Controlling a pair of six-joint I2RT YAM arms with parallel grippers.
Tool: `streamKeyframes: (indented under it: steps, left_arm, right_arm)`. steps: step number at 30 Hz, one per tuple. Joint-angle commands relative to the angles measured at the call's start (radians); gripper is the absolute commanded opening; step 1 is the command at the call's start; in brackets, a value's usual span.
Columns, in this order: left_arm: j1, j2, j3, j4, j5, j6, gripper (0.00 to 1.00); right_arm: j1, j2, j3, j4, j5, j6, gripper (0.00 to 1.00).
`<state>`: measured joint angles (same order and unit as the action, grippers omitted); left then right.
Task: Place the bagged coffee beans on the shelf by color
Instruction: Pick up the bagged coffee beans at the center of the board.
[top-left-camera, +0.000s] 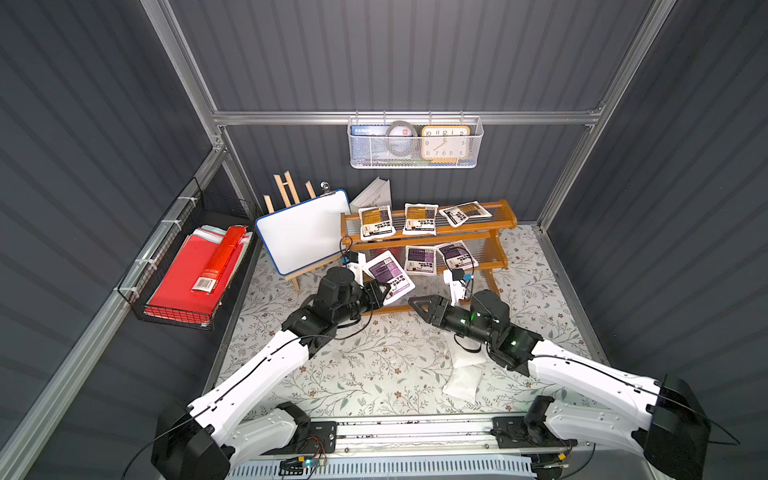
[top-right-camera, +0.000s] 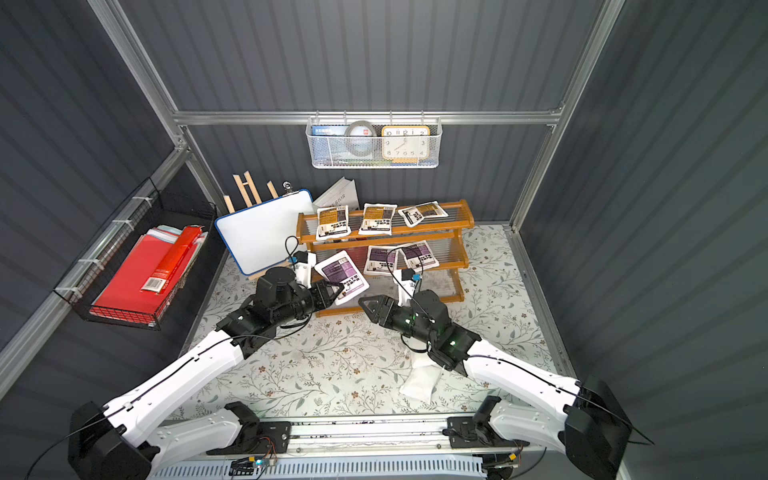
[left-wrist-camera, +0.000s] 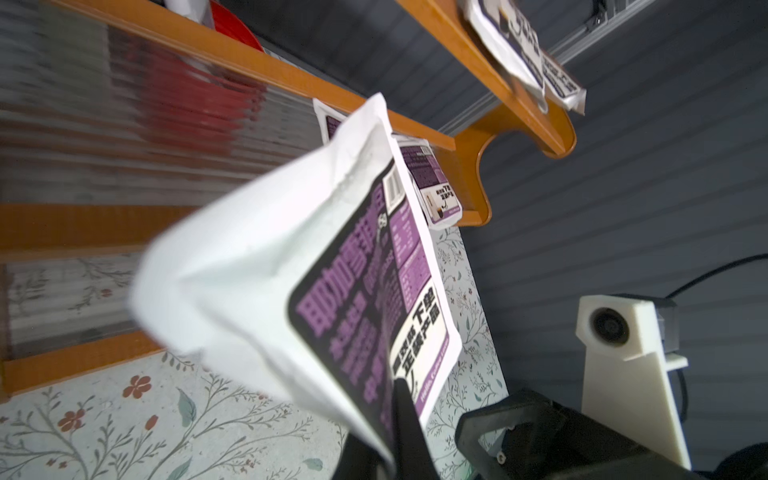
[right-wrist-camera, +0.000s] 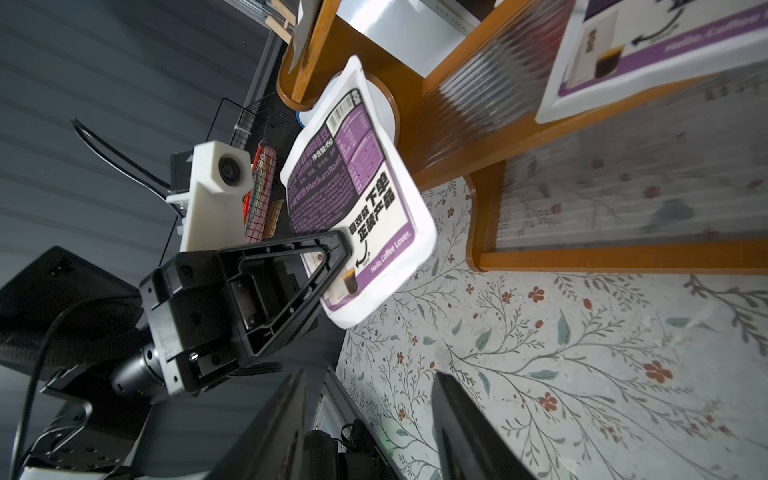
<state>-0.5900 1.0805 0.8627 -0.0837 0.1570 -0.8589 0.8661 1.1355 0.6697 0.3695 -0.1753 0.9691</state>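
Looking down in both top views: purple pouch (top-left-camera: 388, 274) nipped by one lower corner in the left gripper (top-left-camera: 380, 291), jaws shut tight on it, hung clear of the floral tablecloth (top-left-camera: 365, 365) just off the left end of the middle tier of the shelf (top-left-camera: 509, 218). Likely aimed at the free left stretch of that tier, next to two purple pouches (top-left-camera: 420, 259) lying toward its right end. On the top tier, three orange-brown pouches (top-left-camera: 419, 219) in a row, one colour per level. Nothing visible on the lowest tier. Close beside the held pouch yet apart from it, right gripper (top-left-camera: 415, 304), roughly half open, holding nothing, perhaps kept back to give the left arm room. Near the front right edge of the tablecloth, two white pouches (top-left-camera: 465, 384) lying backs up, partly under the right arm, label colours hidden.

Turning to the left wrist view: same pouch sagging from the pinch, white back bulging, one finger (left-wrist-camera: 405, 419) flat across the printed bottom corner. Held low, probably to let the top edge lead onto the ribbed tier.

Ending with the right wrist view: own fingers (right-wrist-camera: 461, 428) spread with only tablecloth between; left gripper clamped on the tilted pouch, top edge near, maybe touching, the shelf's left end post; too blurred to say.
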Motion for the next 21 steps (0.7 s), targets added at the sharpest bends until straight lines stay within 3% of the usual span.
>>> streamKeyframes:
  steps: [1, 13, 21]
  left_arm:
    - [0.013, -0.042, -0.059, 0.118, -0.065, -0.144, 0.0]
    - [0.016, -0.024, -0.078, 0.146, -0.056, -0.176, 0.0]
    - [0.018, -0.025, -0.091, 0.142, -0.074, -0.182, 0.0]
  right_arm:
    - [0.002, 0.057, -0.021, 0.159, -0.003, 0.042, 0.52]
    - [0.002, 0.283, 0.054, 0.376, -0.028, 0.069, 0.44]
    - [0.002, 0.283, 0.059, 0.375, -0.043, 0.074, 0.42]
